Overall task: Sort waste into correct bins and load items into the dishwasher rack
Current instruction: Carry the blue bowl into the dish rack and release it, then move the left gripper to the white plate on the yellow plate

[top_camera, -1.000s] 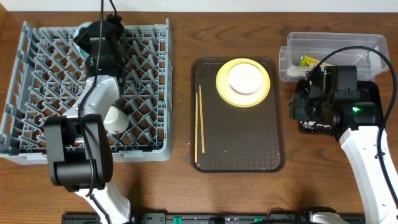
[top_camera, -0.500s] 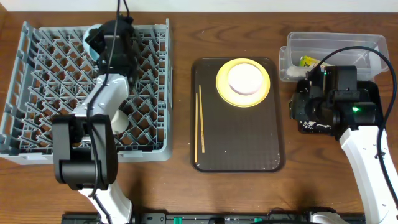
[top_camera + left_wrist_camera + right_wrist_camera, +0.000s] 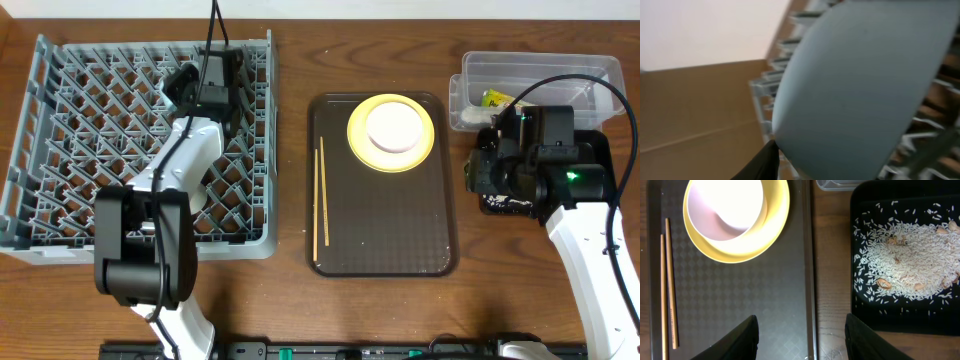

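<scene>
We see the light blue bowl (image 3: 860, 85) filling the blurred left wrist view, close against the left claw (image 3: 210, 80) above the dishwasher rack (image 3: 60, 150), but cannot tell whether that claw grips it.

Overhead: bright, even top light, sharp corner to corner. Shadows on the table (image 3: 290, 300) and in the dishwasher rack (image 3: 60, 130) are soft and short. Faint glare on the clear tub (image 3: 560, 75).
Left wrist: heavy motion blur. The light blue bowl (image 3: 860, 90) fills the frame out of focus, the top-left background is nearly blown out, and the smear at the right edge is probably rack pegs.
Right wrist: crisp, rice (image 3: 910, 245) well resolved. The white bowl (image 3: 727, 205) is overexposed, detail lost. Mild sheen on the brown tray (image 3: 740, 290).
</scene>
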Robot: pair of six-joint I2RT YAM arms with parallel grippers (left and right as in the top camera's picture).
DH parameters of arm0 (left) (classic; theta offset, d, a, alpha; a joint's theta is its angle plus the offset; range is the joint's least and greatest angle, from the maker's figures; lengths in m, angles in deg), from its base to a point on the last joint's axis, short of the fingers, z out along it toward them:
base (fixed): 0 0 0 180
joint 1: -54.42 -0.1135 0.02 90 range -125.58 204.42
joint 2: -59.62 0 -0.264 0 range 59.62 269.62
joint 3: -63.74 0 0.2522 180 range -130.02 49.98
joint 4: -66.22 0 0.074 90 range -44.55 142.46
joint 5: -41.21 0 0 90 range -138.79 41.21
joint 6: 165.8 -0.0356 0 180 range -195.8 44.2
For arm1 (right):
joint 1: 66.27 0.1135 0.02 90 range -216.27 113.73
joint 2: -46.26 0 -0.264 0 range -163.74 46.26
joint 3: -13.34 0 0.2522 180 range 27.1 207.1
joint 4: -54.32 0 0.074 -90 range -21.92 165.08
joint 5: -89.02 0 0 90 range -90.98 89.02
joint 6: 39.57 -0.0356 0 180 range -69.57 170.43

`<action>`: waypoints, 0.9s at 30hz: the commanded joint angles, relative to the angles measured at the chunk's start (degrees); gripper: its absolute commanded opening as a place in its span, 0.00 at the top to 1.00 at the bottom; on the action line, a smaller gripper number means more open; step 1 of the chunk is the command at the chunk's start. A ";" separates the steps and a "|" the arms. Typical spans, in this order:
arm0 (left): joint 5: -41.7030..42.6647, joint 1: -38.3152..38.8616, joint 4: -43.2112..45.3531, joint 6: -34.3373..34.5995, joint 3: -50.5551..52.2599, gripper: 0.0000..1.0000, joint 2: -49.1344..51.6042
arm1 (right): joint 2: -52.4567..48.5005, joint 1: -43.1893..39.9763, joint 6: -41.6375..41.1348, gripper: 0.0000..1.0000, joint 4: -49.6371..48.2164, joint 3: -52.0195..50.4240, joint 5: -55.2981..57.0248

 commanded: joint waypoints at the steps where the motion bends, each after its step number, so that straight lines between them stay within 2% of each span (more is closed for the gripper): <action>1: 1.09 1.18 -3.45 9.64 1.18 0.66 1.70 | 0.09 -0.57 -0.44 0.46 0.07 0.20 0.35; 6: 1.07 3.15 -6.97 18.38 1.18 0.59 1.11 | 0.09 -0.57 -0.44 0.46 0.24 0.20 0.35; 13: 1.40 4.85 -11.74 33.51 1.18 0.40 -4.87 | 0.09 -0.57 -0.42 0.46 0.66 0.20 0.35; 16: 5.79 5.42 -16.48 38.42 1.18 0.34 -9.16 | 0.09 -0.57 -0.42 0.46 0.63 0.20 0.35; 18: 11.89 5.75 -19.78 40.87 1.18 0.33 -12.00 | 0.09 -0.57 -0.42 0.46 0.63 0.20 0.35; 23: 40.15 6.08 -26.51 43.85 1.18 0.28 -18.56 | 0.09 -0.57 -0.42 0.46 0.50 0.20 0.35; 27: 58.21 6.12 -26.69 48.24 1.18 0.28 -20.15 | 0.09 -0.57 -0.42 0.46 0.55 0.20 0.35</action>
